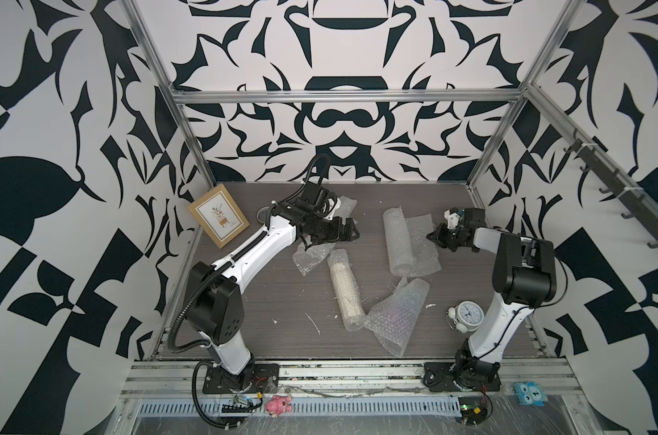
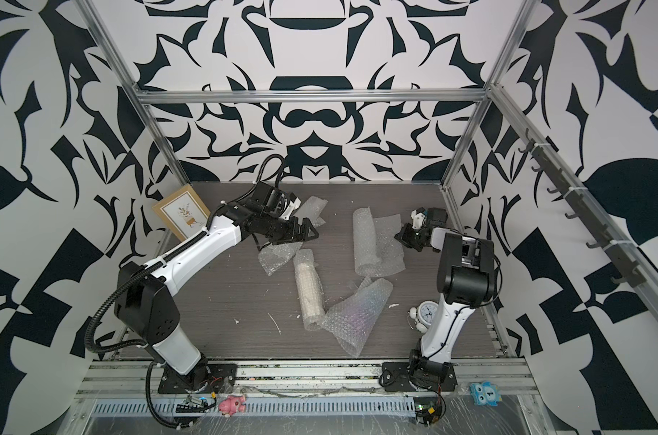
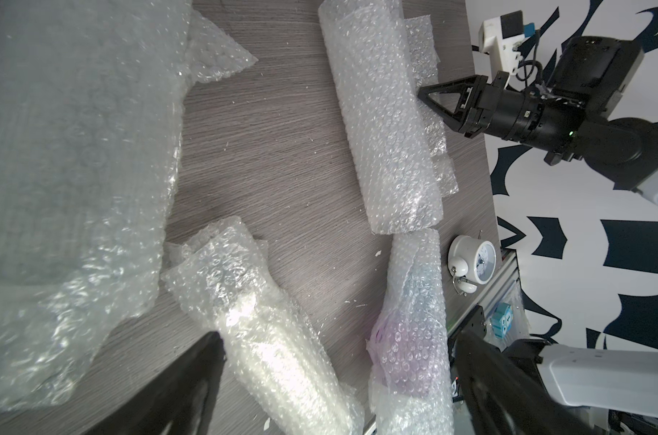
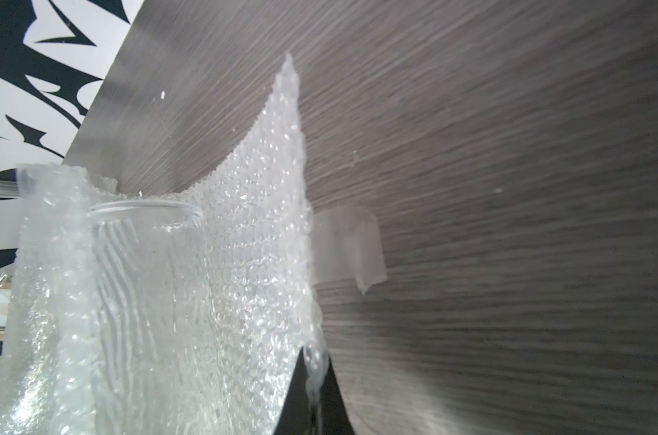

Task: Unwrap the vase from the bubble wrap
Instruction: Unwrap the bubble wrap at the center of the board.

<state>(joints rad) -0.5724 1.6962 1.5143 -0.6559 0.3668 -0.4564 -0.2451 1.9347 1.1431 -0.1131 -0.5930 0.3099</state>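
My right gripper (image 4: 312, 380) is pressed together on an edge of the bubble wrap (image 4: 252, 233), with a thin fold pinched between the black fingers. Inside that wrap I can see a clear ribbed glass vase (image 4: 146, 271), its rim showing. In both top views the bubble wrap (image 1: 399, 241) lies right of centre on the grey wooden table (image 1: 263, 293), and the right gripper is at its right side. My left gripper (image 1: 352, 230) hangs spread wide, gripping nothing, near a crumpled sheet (image 1: 312, 256) left of centre. A second roll (image 1: 344, 290) with a cream cylinder inside lies mid-frame, its lower end against a loose sheet (image 1: 395, 316). A white alarm clock (image 1: 466, 312) stands lower right.
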